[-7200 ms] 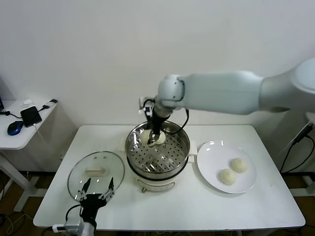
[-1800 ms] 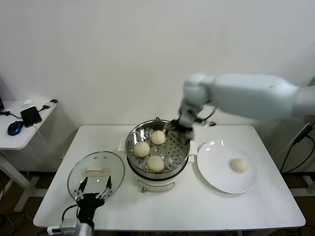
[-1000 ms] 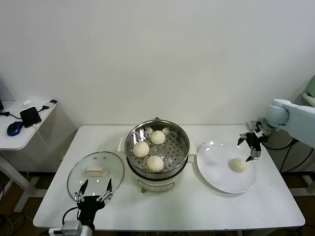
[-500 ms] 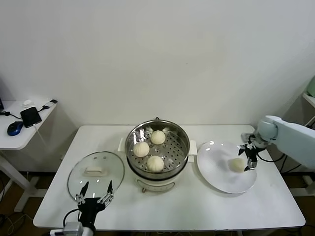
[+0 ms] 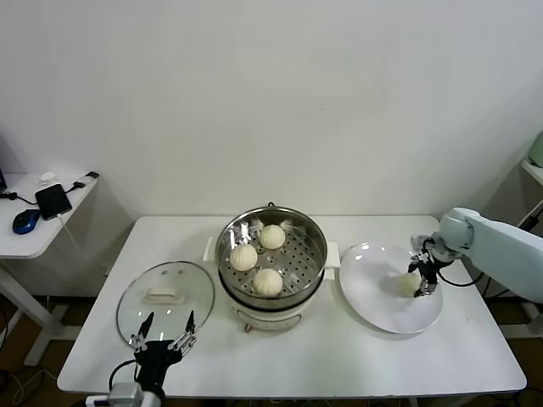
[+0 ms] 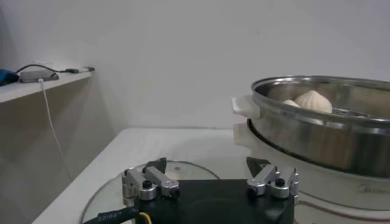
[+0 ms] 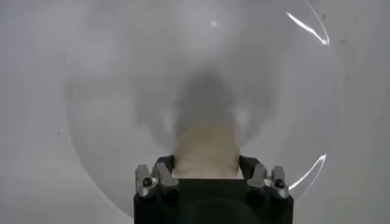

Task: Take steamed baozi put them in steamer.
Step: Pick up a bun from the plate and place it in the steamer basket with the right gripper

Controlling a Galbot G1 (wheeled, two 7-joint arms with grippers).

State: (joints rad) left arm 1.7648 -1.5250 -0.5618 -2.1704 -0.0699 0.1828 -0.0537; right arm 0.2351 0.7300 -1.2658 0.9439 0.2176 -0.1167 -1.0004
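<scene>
Three cream-white baozi point(image 5: 267, 281) lie on the perforated tray inside the shiny steamer point(image 5: 316, 229) at the table's middle. The fourth baozi point(image 5: 411, 283) sits on the white plate point(image 5: 373, 288) to the right. My right gripper point(image 5: 422, 276) is down on the plate, shut on this baozi; in the right wrist view the baozi point(image 7: 206, 149) fills the gap between the fingers point(image 7: 166, 173) above the plate point(image 7: 122, 91). My left gripper point(image 5: 161, 336) is parked open and empty at the front left; it also shows in the left wrist view point(image 6: 207, 173), with the steamer point(image 6: 329, 122) beyond it.
A round glass lid point(image 5: 165, 292) with a white handle lies flat at the front left, just beyond my left gripper. A side table point(image 5: 34, 233) with a phone point(image 5: 53, 200) and a mouse stands off to the left. The wall is close behind the table.
My right arm swung from the steamer, where it left a third baozi, over to the plate. It came down on the last baozi and its fingers closed on it.
</scene>
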